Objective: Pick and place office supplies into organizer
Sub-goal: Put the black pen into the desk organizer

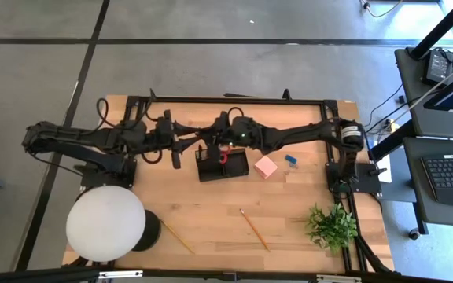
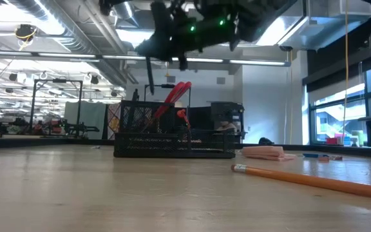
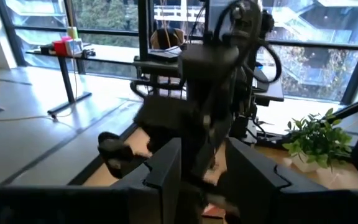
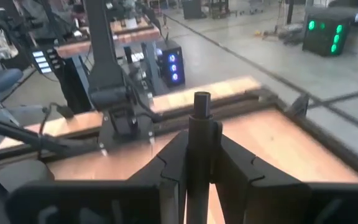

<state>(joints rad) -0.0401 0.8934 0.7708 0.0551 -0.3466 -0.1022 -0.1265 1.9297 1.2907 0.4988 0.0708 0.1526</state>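
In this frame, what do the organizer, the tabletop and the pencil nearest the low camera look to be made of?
Organizer: likely black wire mesh, since a fine grid shows through its walls. Tabletop: light wood in jointed strips, matte. Pencil: probably yellow-painted wood, with a metal ferrule and a pink eraser at its far end.

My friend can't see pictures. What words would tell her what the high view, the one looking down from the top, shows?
Two dark robot arms meet above a black organizer holding red-handled scissors on a wooden table. A pink sticky-note block, tiny blue piece, two pencils, white round lamp and green plant sit around it.
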